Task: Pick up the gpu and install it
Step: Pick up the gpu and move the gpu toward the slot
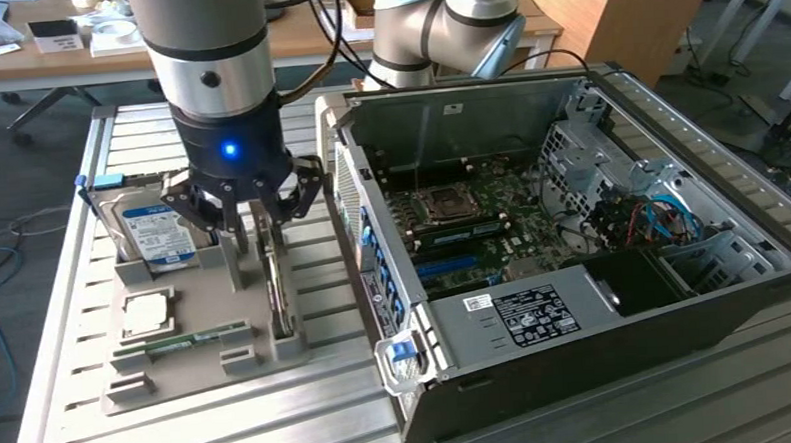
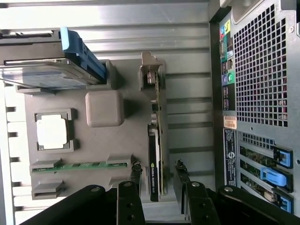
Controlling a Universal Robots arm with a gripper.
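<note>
The gpu [image 2: 154,140], a thin dark card with a pale metal bracket [image 2: 151,75] at one end, stands on edge in a slot of the grey parts tray [image 2: 136,136]. My gripper [image 2: 158,168] is open and straddles the card's near end, one fingertip on each side with small gaps. In the exterior view the gripper [image 1: 253,250] hangs low over the tray [image 1: 199,310], just above the gpu [image 1: 282,302]. The open computer case [image 1: 571,254] lies to the exterior view's right, with its motherboard [image 1: 475,218] exposed.
The tray also holds a blue-labelled hard drive [image 1: 156,235], a square processor [image 1: 146,312] and a green memory stick [image 1: 188,341]. The case's rear panel [image 2: 260,70] stands close beside the card. A second arm's base [image 1: 427,30] rises behind the case.
</note>
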